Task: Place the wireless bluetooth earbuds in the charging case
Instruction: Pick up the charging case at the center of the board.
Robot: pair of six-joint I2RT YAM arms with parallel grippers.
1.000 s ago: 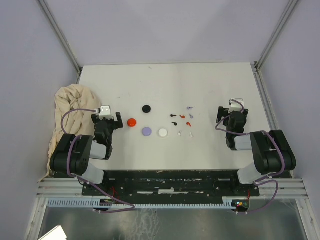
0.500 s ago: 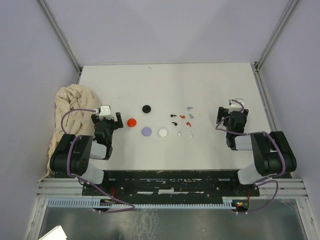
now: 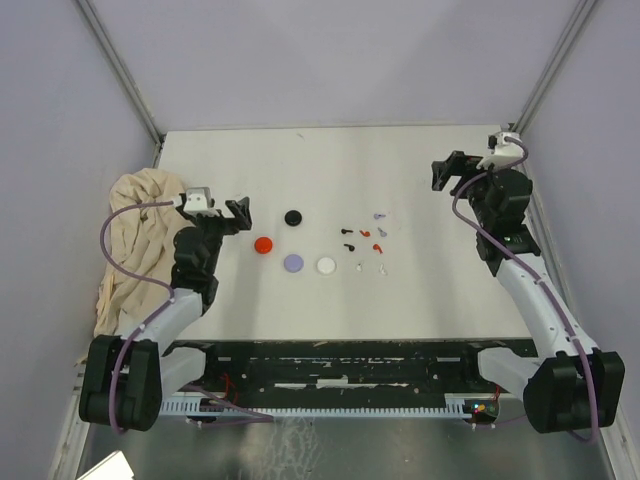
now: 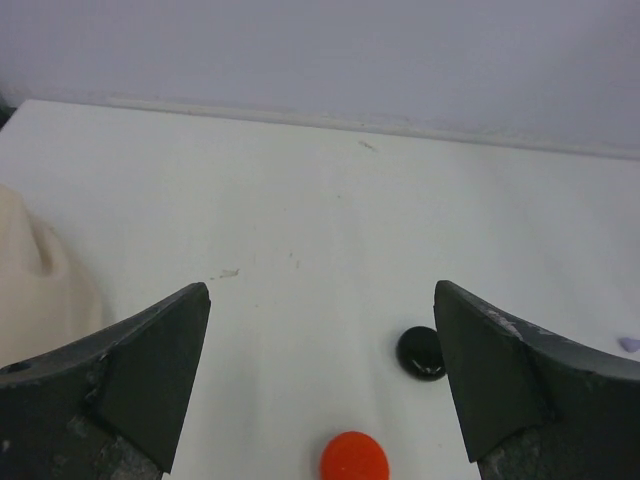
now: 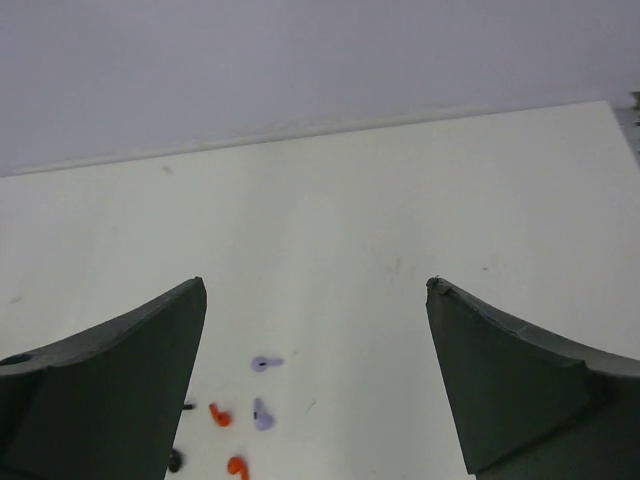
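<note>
Both rose fwd, agape: L end effector (image 3: 241, 214), R end effector (image 3: 446, 172).

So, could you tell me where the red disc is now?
In the top view the red disc lies left of centre, beside the black disc and the lilac disc, just right of the open left gripper.

Bright, soft, even light covers the white table (image 3: 420, 180); shadows on it are faint and blurry-edged. In the wrist views the near fingers (image 4: 150, 370) look slightly soft.
</note>
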